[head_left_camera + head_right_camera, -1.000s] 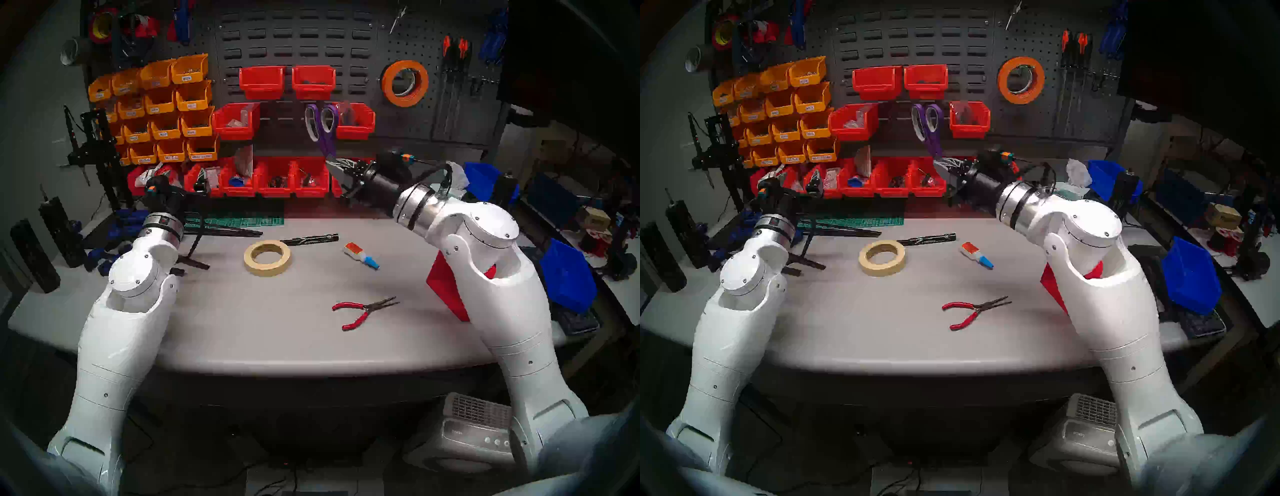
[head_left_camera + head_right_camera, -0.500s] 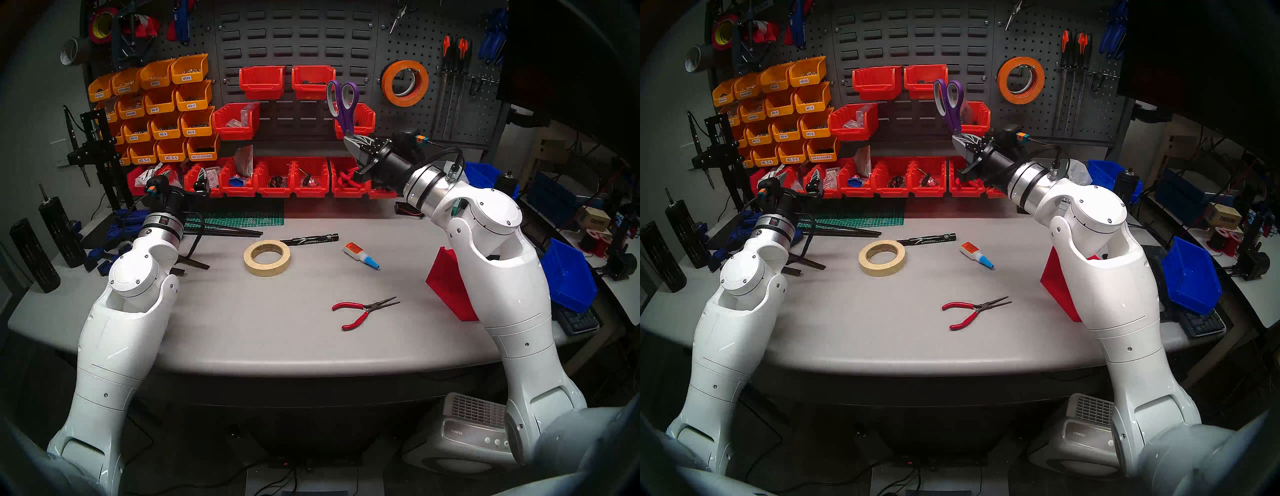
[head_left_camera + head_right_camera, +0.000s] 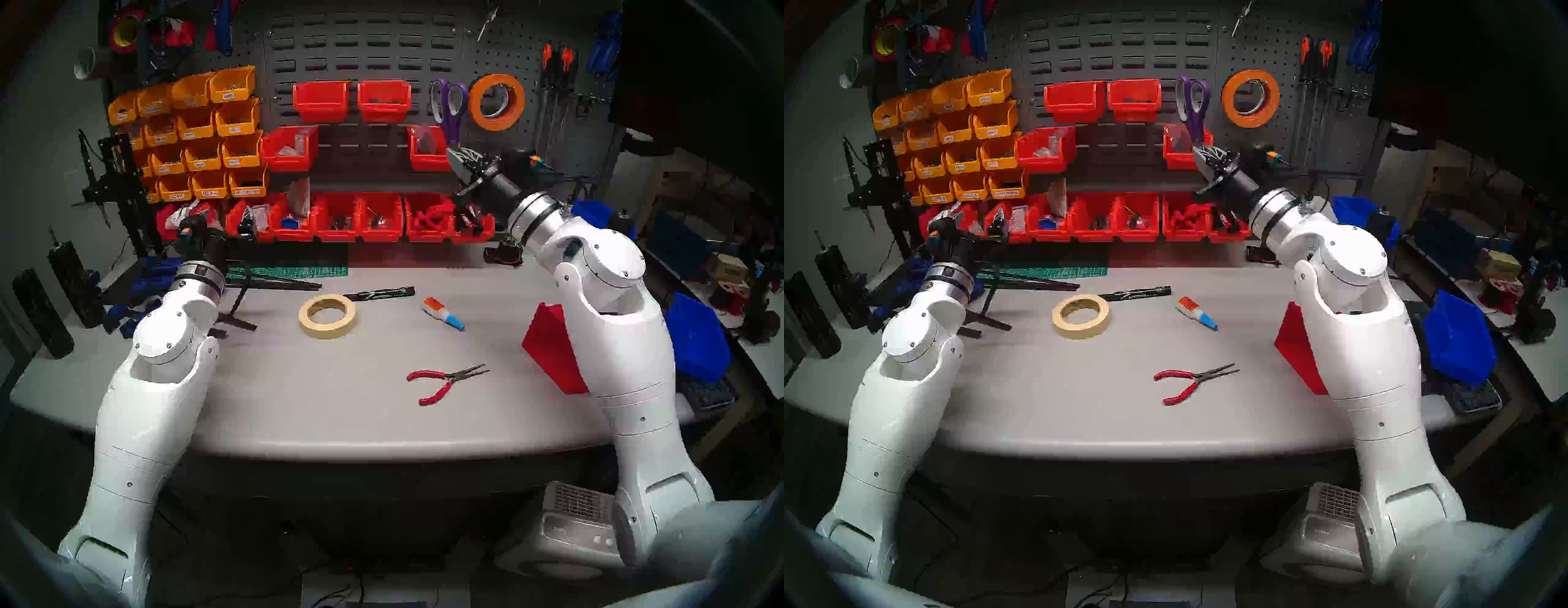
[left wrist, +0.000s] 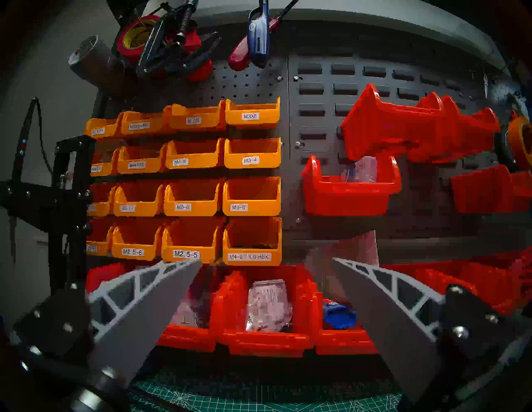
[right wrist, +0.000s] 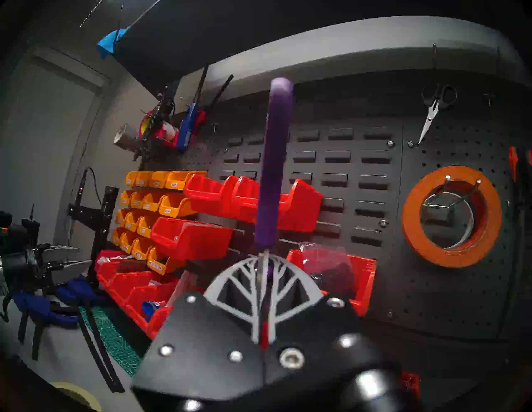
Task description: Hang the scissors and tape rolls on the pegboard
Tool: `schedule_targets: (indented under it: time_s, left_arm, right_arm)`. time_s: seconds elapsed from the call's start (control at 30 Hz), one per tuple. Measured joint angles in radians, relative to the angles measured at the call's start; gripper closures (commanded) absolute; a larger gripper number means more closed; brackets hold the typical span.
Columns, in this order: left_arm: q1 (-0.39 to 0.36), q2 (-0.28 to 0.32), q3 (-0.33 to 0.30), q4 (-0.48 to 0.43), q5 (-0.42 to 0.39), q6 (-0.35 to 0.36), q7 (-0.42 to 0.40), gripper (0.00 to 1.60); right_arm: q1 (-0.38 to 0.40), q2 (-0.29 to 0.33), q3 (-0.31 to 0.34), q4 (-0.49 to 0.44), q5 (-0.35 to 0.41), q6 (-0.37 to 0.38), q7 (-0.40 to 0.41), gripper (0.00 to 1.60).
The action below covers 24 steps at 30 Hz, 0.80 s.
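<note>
Scissors [image 3: 450, 111]: your right gripper [image 3: 460, 159] has its fingers clamped on the blades, purple handles upright before the pegboard [image 3: 564, 140], just beside the hung orange tape roll [image 3: 496, 102]. Nearer you, the cream tape roll [image 3: 327, 316] lies on open surface [image 3: 339, 403]. Left gripper [image 4: 266, 267] fingers stand apart, empty.

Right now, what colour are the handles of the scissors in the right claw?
Purple, with grey lining inside the loops of the scissors; clearest in the head stereo left view.

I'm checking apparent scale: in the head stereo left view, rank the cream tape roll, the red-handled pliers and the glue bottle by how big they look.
1. red-handled pliers, longest
2. cream tape roll, slightly narrower
3. glue bottle, clearly smallest

The first two look close; the pliers lie nearer the camera.
</note>
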<state>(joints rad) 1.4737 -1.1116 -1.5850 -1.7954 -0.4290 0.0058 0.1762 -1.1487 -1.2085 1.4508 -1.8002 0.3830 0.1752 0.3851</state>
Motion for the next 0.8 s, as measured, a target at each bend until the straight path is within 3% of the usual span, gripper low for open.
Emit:
schedule_targets:
  time_s: [0.43,0.8]
  left_arm:
    - [0.0,0.0,0.0,0.0,0.0,0.0,0.0,0.0]
    - [0.0,0.0,0.0,0.0,0.0,0.0,0.0,0.0]
  right_arm:
    - [0.003,0.004,0.037,0.053,-0.014,0.002,-0.02,1.6]
    - [0.027,0.11,-0.016,0.134,-0.155,0.054,0.066,1.6]
